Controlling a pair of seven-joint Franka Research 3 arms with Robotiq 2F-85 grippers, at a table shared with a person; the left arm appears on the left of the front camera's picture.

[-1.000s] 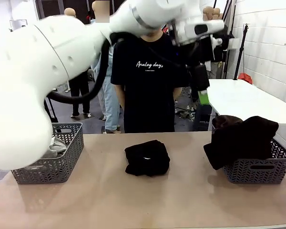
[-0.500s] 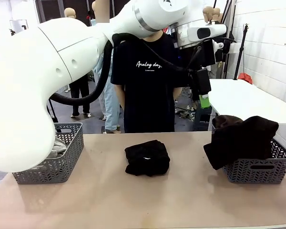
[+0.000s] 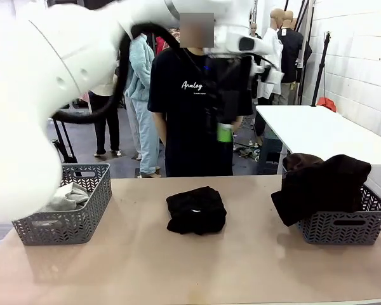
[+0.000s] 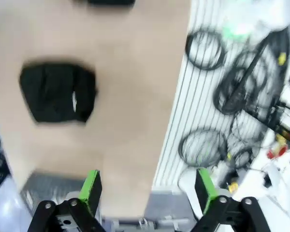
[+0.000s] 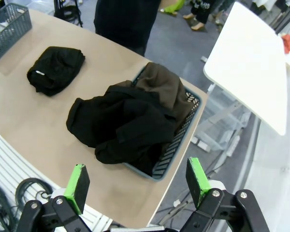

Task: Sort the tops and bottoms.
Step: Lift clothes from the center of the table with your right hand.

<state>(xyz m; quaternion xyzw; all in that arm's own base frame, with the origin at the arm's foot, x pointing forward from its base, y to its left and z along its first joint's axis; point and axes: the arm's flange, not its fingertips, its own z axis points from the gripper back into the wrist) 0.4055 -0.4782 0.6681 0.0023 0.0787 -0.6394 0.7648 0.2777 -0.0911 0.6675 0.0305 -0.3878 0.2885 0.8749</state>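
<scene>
On the tan table (image 3: 178,267), our left basket (image 3: 63,213) holds the light grey top (image 3: 66,197); our right basket (image 3: 343,222) overflows with dark bottoms (image 3: 320,184). A folded black garment (image 3: 195,211) lies between. Our left gripper (image 3: 223,130) has swung leftward, fingers released; our right gripper (image 5: 135,186) hangs spread off to the near side of the right basket.

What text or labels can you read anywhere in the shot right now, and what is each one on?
"Analog": white script on the chest of the person's black T-shirt; the rest of the line is hidden behind the left arm.
A smaller line beneath it is too small to read.
The white tag on the folded black garment is unreadable.
</scene>
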